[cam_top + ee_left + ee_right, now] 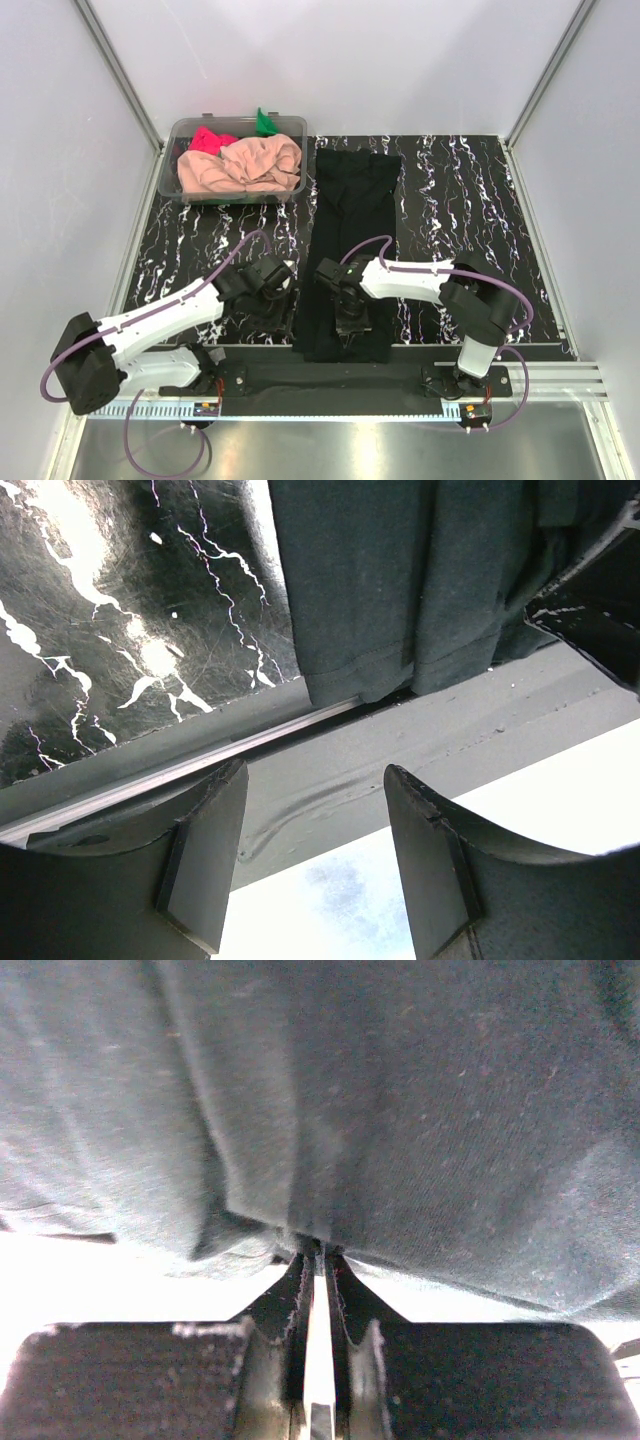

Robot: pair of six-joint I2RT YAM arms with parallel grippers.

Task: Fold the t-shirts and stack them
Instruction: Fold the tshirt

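The black t-shirt (352, 205) lies as a long narrow strip down the middle of the table, reaching to its near edge. My right gripper (351, 320) rests on the strip's near part. In the right wrist view the right gripper (316, 1247) is shut on a pinched fold of the black t-shirt (420, 1110). My left gripper (283, 303) hovers just left of the shirt's near left corner. In the left wrist view the left gripper (315, 775) is open with nothing between its fingers, and the black t-shirt's hem (400, 590) lies just ahead of it.
A clear plastic tub (236, 121) at the back left holds a peach-pink t-shirt (245, 165), a bright pink-red one (208, 140) and a green one (265, 122). The marbled black table top (460, 220) ends in a metal rail (200, 765) at the near edge.
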